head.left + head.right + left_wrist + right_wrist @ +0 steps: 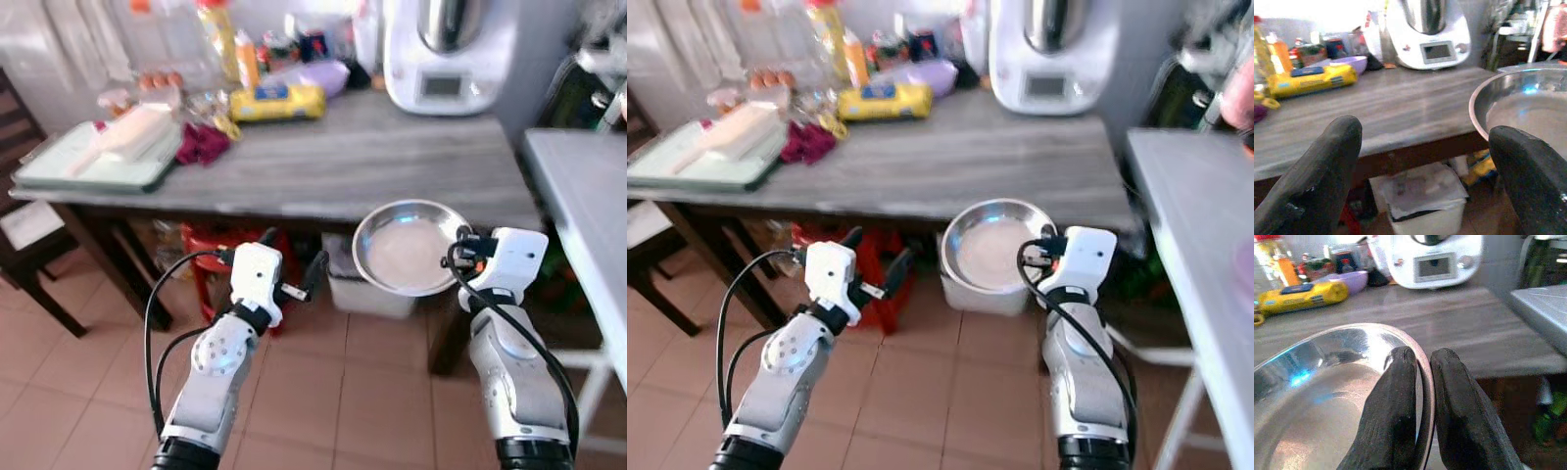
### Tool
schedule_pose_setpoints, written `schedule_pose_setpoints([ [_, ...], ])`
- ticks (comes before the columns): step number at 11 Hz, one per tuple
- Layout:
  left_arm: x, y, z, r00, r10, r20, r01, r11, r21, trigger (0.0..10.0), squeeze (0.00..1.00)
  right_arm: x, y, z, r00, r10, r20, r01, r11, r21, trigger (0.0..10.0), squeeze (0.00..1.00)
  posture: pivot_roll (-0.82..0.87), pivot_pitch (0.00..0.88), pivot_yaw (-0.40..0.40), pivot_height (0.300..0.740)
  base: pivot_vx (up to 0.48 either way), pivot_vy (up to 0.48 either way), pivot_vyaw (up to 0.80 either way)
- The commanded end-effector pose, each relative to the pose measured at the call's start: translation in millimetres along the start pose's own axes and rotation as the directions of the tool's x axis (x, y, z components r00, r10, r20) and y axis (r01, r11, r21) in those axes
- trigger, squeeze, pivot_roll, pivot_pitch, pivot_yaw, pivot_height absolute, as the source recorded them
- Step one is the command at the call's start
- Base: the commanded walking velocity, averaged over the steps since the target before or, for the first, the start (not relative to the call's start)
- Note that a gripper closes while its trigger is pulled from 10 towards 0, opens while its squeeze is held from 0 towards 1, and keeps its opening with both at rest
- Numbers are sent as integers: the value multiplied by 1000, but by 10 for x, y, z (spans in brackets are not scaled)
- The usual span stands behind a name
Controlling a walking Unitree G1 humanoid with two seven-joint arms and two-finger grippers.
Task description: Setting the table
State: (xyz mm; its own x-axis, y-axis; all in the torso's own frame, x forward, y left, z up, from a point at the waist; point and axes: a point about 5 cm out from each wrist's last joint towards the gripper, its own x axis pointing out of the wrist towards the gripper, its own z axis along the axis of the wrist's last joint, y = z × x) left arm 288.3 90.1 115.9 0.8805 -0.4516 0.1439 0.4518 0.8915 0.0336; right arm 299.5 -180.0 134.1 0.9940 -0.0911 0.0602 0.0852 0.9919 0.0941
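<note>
Right wrist view: we note our right end effector [1422, 396] pinching the rim of a shallow round stainless-steel bowl [1317, 396], one black finger [1391, 416] inside the rim, the other outside. From the head views we see that bowl [409, 247] held in the air just in front of the near edge of the long grey wood-grain counter [372, 162], above the tiled floor [323, 392] and a white bin [367, 292] under the counter. Left end effector [292, 262] hovers empty to the bowl's left, above counter level, its fingers [1317, 181] spread wide. On the counter, well back: a white kitchen machine with a steel jug [446, 54], a yellow packet [276, 102], a lilac bowl [1347, 63], a pale green tray [93, 162] at the left end. A second grey surface [588, 196] stands to the right.
</note>
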Motion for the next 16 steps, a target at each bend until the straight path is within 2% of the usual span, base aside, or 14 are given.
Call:
schedule_pose_setpoints([
  [1,-36,92,-7,1000,25,-6,-25,1000,16,10000,0,14,94,45,999,27,19,-28,1000,13,10000,0,-55,39,67,740,405,0,0],
  [5,-38,104,-13,999,37,-4,-37,999,17,10000,0,38,75,66,999,30,26,-30,1000,-4,10000,0,-55,33,59,740,405,0,0],
  [10,-51,115,-29,999,47,-10,-46,999,19,10000,0,30,127,31,998,61,8,-61,998,10,10000,0,-53,39,59,740,398,0,0],
  [13,-72,132,-46,999,49,-21,-49,999,24,10000,0,44,119,27,999,53,5,-53,998,16,10000,0,-54,43,63,740,380,0,454],
  [16,-86,144,-46,998,57,-25,-56,998,31,10000,0,47,101,7,999,45,-1,-45,999,22,10000,0,-49,45,63,740,345,0,0],
])
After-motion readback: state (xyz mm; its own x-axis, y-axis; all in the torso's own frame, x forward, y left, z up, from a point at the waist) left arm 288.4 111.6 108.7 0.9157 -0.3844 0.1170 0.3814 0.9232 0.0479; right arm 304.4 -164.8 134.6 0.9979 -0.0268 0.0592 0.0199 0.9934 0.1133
